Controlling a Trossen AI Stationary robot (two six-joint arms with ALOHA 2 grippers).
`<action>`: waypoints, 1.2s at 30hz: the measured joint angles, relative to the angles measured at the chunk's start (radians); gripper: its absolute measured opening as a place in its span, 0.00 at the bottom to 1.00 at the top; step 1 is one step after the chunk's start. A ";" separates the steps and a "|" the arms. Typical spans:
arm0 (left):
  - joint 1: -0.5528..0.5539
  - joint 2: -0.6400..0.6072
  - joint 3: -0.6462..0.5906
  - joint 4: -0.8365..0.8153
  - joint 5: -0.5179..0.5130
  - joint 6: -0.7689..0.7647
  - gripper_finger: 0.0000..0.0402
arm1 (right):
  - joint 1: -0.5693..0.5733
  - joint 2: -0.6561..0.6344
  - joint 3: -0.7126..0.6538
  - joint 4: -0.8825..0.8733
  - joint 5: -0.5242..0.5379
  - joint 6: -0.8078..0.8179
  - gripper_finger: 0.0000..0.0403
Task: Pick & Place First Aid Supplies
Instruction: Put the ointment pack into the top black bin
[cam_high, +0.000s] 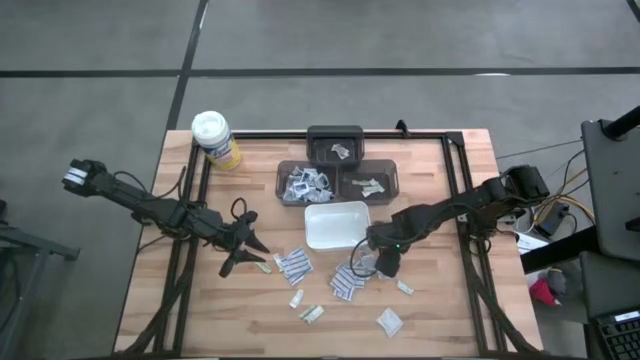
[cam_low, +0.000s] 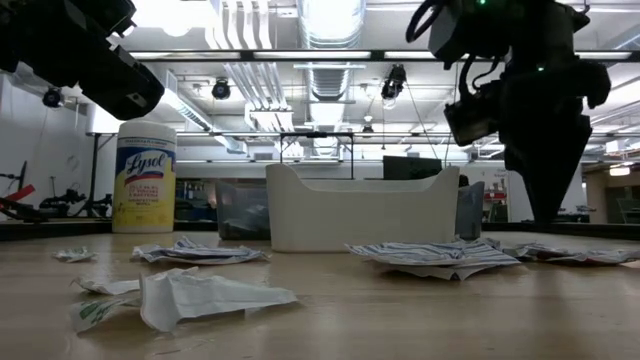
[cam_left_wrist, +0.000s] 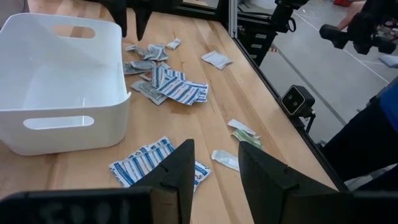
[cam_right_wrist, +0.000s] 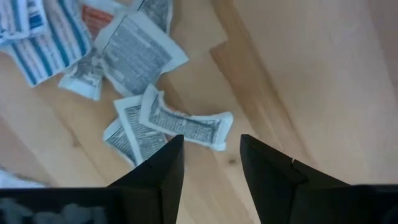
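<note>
Small flat first aid packets lie loose on the wooden table: one group (cam_high: 293, 265) near my left gripper, another (cam_high: 345, 283) near the middle, and single ones (cam_high: 389, 320) toward the near edge. My right gripper (cam_high: 383, 264) points straight down, open, just above a cluster of grey-printed packets (cam_right_wrist: 184, 123); nothing is between its fingers. My left gripper (cam_high: 246, 255) hovers open over the table's left part, aimed toward blue-striped packets (cam_left_wrist: 149, 163) and the white tray (cam_left_wrist: 62, 81), holding nothing.
The white tray (cam_high: 335, 225) stands mid-table. Behind it are dark bins (cam_high: 338, 180) holding several packets. A yellow canister with a white lid (cam_high: 215, 138) stands at the far left corner. A dark rail frame (cam_high: 465, 190) borders the table.
</note>
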 joint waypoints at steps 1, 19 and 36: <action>0.000 0.000 0.000 0.000 0.000 0.000 0.29 | 0.003 0.000 -0.002 0.004 0.008 0.008 0.37; 0.000 0.000 0.000 0.000 0.024 -0.001 0.29 | 0.004 0.000 -0.069 0.087 0.089 0.149 0.36; 0.000 0.000 0.000 0.001 0.025 -0.001 0.29 | 0.025 0.000 -0.075 0.092 0.049 0.149 0.37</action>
